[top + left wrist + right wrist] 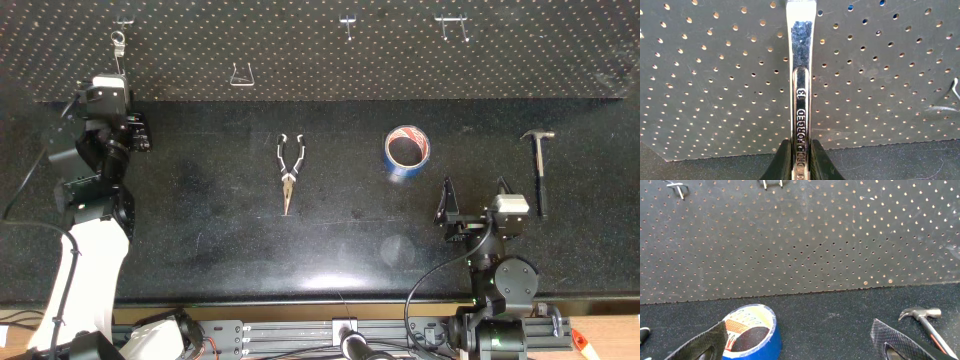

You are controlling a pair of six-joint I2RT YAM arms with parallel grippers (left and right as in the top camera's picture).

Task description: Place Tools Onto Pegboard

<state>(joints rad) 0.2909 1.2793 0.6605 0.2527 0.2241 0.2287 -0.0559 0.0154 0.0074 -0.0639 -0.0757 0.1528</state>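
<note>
My left gripper (115, 85) is at the far left against the pegboard (330, 50), shut on the lower shaft of a chrome wrench (801, 75). The wrench stands upright in front of the board, its ring end (118, 40) just below a hook (123, 18). On the black table lie needle-nose pliers (290, 172), a blue tape roll (407, 150) and a hammer (540, 170). My right gripper (474, 195) is held above the table at the right, open and holding nothing. From its wrist, the tape roll (750, 332) lies beyond one finger and the hammer (922, 317) beyond the other.
More metal hooks stick out of the pegboard: a triangular one (242, 75) left of centre and two higher ones (347, 22) (452, 25) to the right. The table's front edge runs along the arm bases.
</note>
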